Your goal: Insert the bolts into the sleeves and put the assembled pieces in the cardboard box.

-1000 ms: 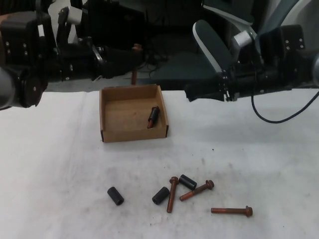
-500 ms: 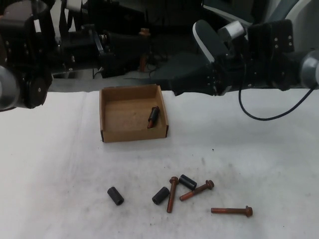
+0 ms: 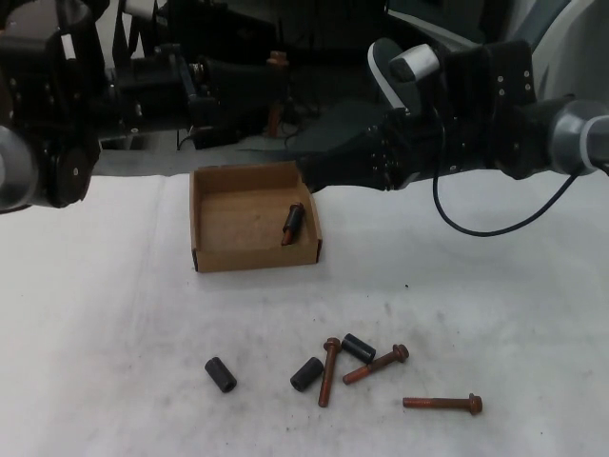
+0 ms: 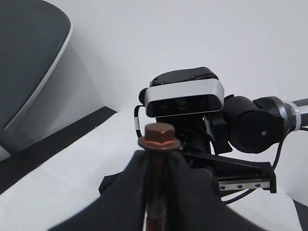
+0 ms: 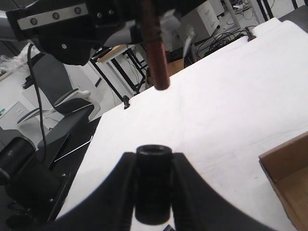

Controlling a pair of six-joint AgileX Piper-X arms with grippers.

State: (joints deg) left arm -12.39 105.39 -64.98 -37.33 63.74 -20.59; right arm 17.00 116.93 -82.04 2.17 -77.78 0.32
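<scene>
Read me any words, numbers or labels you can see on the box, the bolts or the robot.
None can be read. The cardboard box has plain walls; the bolts and sleeves show no marks; the camera housing on the right wrist shows no legible lettering.

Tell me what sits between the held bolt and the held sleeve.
Nothing. The right wrist view shows open air between the bolt and the sleeve, with white bench behind.
</scene>
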